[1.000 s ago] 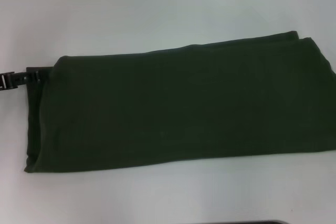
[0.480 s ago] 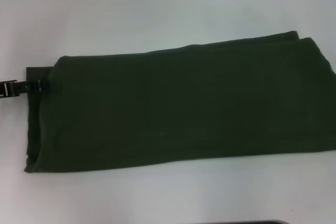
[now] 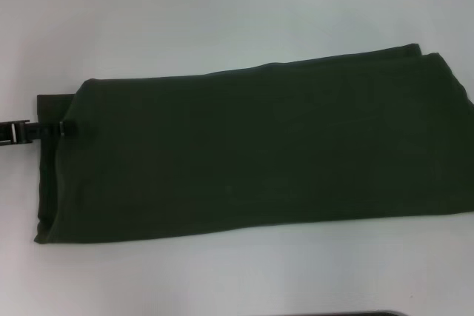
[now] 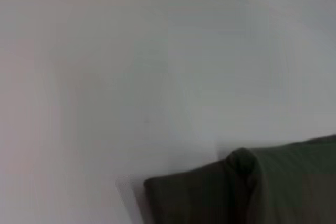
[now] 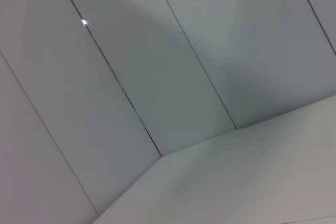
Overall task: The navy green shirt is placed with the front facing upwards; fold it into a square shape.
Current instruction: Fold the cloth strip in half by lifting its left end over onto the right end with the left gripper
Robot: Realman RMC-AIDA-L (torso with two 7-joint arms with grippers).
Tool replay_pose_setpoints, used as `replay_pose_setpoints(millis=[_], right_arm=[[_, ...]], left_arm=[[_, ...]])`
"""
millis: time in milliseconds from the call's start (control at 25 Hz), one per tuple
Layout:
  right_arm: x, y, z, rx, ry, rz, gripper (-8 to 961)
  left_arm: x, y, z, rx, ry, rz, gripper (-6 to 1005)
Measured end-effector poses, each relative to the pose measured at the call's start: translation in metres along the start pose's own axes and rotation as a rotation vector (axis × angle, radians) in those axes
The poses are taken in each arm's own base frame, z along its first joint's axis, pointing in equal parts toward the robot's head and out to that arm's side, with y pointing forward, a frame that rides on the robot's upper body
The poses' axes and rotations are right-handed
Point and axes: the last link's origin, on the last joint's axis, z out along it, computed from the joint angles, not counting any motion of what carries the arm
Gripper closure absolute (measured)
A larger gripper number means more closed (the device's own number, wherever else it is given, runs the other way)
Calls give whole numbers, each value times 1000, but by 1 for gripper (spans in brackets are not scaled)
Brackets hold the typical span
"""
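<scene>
Olive navy green shirt (image 3: 252, 149) folded long — left pincer (image 3: 63, 129) at its left edge

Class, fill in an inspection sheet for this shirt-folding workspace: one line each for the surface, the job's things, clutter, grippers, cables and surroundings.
Surface: plain white table, bare around the cloth.
Job's things: navy green shirt lies flat, already folded into a long band running left to right; a lower layer sticks out at its left end; no lettering or collar shows.
Clutter: nothing seen.
Grippers: left gripper reaches in from the left at the shirt's left edge, its tip on the cloth; right gripper out of the head view, its wrist camera facing pale wall panels.
Cables: nothing seen.
Surroundings: a dark edge at the bottom of the head view.
</scene>
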Motion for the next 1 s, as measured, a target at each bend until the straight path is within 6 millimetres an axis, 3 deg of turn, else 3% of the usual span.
replay_pose_setpoints(millis=[1000], right_arm=[[1,2,2,-9,2,1,54]], left_arm=[[12,12,6,-45,-1,39,113]])
